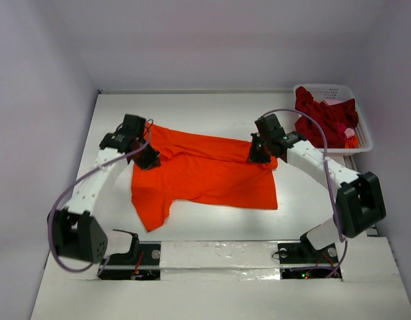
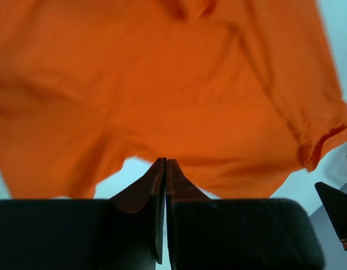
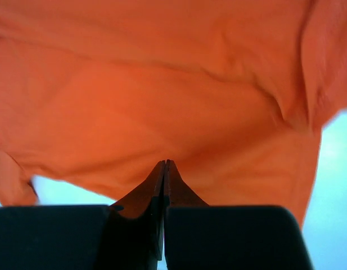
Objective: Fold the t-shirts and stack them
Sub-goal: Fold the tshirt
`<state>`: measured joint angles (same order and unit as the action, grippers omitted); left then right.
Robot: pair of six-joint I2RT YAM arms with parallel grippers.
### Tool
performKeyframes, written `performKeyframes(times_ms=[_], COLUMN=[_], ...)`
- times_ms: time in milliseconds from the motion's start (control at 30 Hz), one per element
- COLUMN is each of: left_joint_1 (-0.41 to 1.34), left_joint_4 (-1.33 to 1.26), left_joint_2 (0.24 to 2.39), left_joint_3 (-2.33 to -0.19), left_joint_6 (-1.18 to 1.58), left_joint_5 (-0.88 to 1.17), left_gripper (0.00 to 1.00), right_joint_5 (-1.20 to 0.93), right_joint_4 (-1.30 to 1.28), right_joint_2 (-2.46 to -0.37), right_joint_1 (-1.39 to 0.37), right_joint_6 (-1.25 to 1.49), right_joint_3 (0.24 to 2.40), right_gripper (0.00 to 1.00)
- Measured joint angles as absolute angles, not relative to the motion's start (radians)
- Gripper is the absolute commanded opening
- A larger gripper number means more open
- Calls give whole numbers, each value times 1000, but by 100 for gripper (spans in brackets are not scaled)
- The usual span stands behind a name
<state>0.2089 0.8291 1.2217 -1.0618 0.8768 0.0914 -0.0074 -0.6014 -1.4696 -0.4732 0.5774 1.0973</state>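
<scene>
Left claw (image 2: 165, 162) and right claw (image 3: 165, 163) are shut, empty, above the orange t-shirt (image 1: 205, 177). Only the overhead camera catches the dark red t-shirt (image 1: 318, 113) in a basket (image 1: 365, 141).

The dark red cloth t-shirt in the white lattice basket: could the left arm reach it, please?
Probably not: the dark red cloth t-shirt sits in the white plastic lattice basket at the far right corner, the left tool is shut, empty, above the bright orange cloth t-shirt, with the right arm between.

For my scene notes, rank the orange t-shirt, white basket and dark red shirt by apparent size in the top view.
Largest: orange t-shirt.
Then: white basket.
Smallest: dark red shirt, bunched in the basket, so partly hidden.
</scene>
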Motion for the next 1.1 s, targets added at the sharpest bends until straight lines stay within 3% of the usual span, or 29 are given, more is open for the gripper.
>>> performKeyframes(times_ms=[267,633,1100], left_joint_1=[249,258,336], left_joint_4=[669,602,611], left_joint_2=[1578,2000,2046], left_joint_3=[-1393,-1501,-1672], left_joint_6=[755,638,549], left_joint_5=[-16,-26,-12], left_gripper=[0,0,0], right_joint_5=[22,14,25], right_joint_4=[-602,-648,-696], right_joint_2=[-1714,-1888,-1965], right_joint_1=[-473,-473,-471], right_joint_6=[610,671,706], right_joint_3=[1365,1468,1599], right_gripper=[0,0,0])
